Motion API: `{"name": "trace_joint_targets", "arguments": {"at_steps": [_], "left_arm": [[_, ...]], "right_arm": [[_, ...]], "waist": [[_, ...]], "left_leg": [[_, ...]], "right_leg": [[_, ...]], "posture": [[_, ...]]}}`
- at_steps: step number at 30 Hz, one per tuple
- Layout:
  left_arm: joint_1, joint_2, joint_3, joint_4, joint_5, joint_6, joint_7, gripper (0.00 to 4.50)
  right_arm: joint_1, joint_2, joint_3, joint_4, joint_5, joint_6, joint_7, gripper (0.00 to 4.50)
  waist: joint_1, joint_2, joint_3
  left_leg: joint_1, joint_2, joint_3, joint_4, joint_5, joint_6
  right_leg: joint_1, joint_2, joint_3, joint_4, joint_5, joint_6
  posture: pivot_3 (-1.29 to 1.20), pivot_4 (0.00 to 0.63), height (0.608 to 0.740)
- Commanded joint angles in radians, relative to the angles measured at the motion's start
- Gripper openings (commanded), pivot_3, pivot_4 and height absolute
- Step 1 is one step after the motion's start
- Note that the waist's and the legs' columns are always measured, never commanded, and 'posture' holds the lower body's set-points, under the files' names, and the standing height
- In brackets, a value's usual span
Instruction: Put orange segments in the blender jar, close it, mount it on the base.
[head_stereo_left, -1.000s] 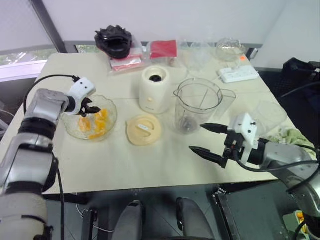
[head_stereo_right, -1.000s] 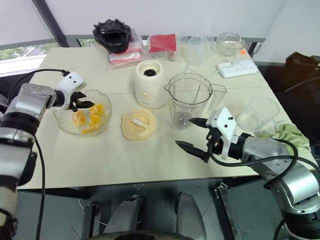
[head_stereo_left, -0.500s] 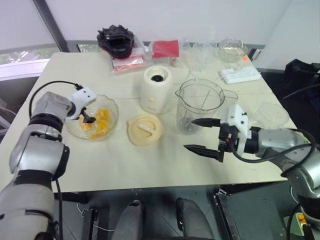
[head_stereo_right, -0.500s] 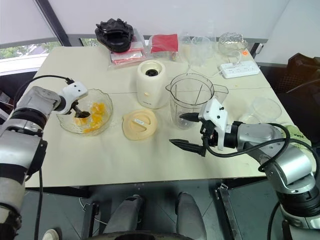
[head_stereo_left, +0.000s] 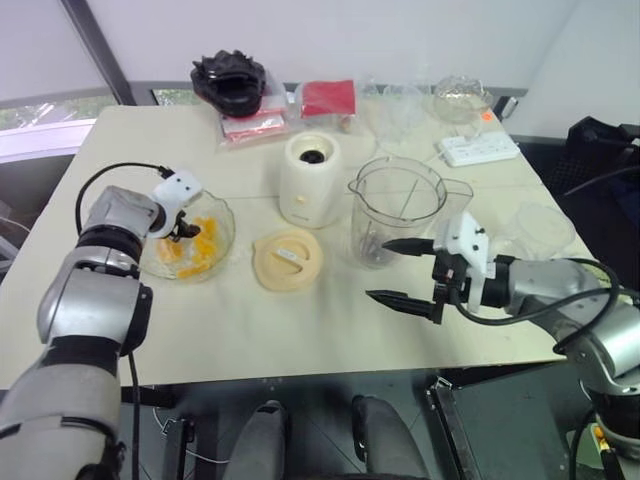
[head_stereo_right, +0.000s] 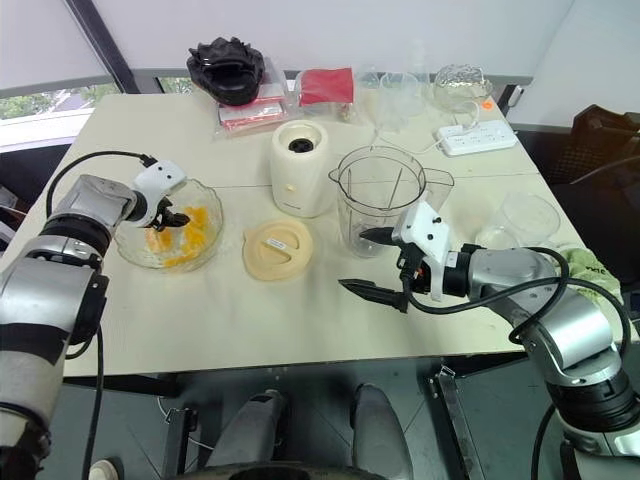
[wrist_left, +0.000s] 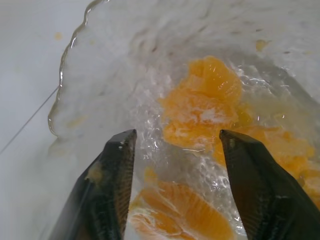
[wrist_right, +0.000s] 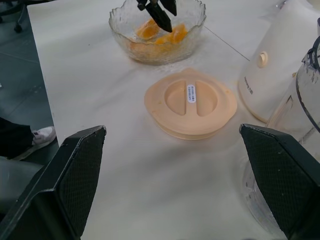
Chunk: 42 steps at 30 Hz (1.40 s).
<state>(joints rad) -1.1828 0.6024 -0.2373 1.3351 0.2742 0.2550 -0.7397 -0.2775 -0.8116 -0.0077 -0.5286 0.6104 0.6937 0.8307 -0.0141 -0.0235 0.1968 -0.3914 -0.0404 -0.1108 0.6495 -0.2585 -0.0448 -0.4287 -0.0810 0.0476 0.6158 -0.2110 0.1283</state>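
Observation:
Orange segments (wrist_left: 200, 105) lie in a scalloped glass bowl (head_stereo_left: 226, 222) at the table's left. My left gripper (head_stereo_left: 184, 231) reaches down into the bowl, open, with its fingertips (wrist_left: 120, 150) on either side of a segment but not clamped on it. The clear blender jar (head_stereo_left: 395, 205) stands upright right of centre, with no fruit visible in it. The cream base (head_stereo_left: 310, 180) sits just to its left. My right gripper (head_stereo_left: 378, 270) hovers wide open in front of the jar, with nothing in it.
A flat pale-yellow lid (head_stereo_left: 287, 258) lies between bowl and jar. At the back are a black object (head_stereo_left: 230, 80), a red packet (head_stereo_left: 327, 97), clear cups (head_stereo_left: 400, 105) and a white power strip (head_stereo_left: 478, 150). Another clear cup (head_stereo_left: 540, 230) stands at the right.
My left gripper has sunk a little deeper into the bowl; its fingers are about as far apart as before. The right gripper has stayed open and has hardly moved.

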Motion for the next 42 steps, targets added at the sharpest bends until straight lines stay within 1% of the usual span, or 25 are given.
{"name": "trace_joint_targets", "arguments": {"at_steps": [1,9,26,40,42], "left_arm": [[-0.018,-0.004,0.04,0.003,-0.012,0.024,0.034,2.65],[-0.015,-0.028,0.079,0.008,-0.014,0.043,0.077,2.65],[0.053,-0.086,0.135,0.02,-0.018,0.066,0.184,2.65],[0.06,-0.127,0.128,0.022,-0.005,0.05,0.211,2.65],[0.06,-0.127,0.126,0.022,-0.003,0.05,0.211,2.1]], "right_arm": [[0.002,0.0,-0.025,-0.041,0.005,-0.004,-0.009,4.5],[0.01,0.0,-0.027,-0.055,0.007,-0.001,-0.026,4.5],[0.041,-0.008,-0.055,-0.11,0.019,0.028,-0.073,4.5],[0.076,-0.005,-0.091,-0.16,0.035,0.063,-0.112,4.5],[0.077,-0.006,-0.09,-0.158,0.034,0.061,-0.115,4.5]], "waist": [[0.0,0.0,0.0],[0.0,0.0,0.0],[0.001,0.0,0.0],[0.002,0.0,-0.001],[0.002,0.0,-0.001]], "left_leg": [[0.0,0.0,0.0,0.0,0.0,0.0],[0.0,0.0,0.0,0.0,0.0,0.0],[0.0,0.0,0.0,0.001,0.0,0.0],[0.002,0.0,0.0,0.001,0.0,0.0],[0.002,0.0,0.0,0.002,0.0,0.0]], "right_leg": [[0.0,0.0,0.0,0.0,0.0,0.0],[0.0,0.0,0.0,0.0,0.0,0.0],[0.0,0.0,0.0,0.002,0.0,0.0],[0.001,0.0,0.0,0.004,0.0,0.0],[0.001,0.0,0.0,0.003,0.0,0.0]], "posture": [[0.0,0.15,0.74],[0.0,0.15,0.74],[0.0,0.15,0.74],[0.0,0.15,0.74],[0.0,0.15,0.74]]}}
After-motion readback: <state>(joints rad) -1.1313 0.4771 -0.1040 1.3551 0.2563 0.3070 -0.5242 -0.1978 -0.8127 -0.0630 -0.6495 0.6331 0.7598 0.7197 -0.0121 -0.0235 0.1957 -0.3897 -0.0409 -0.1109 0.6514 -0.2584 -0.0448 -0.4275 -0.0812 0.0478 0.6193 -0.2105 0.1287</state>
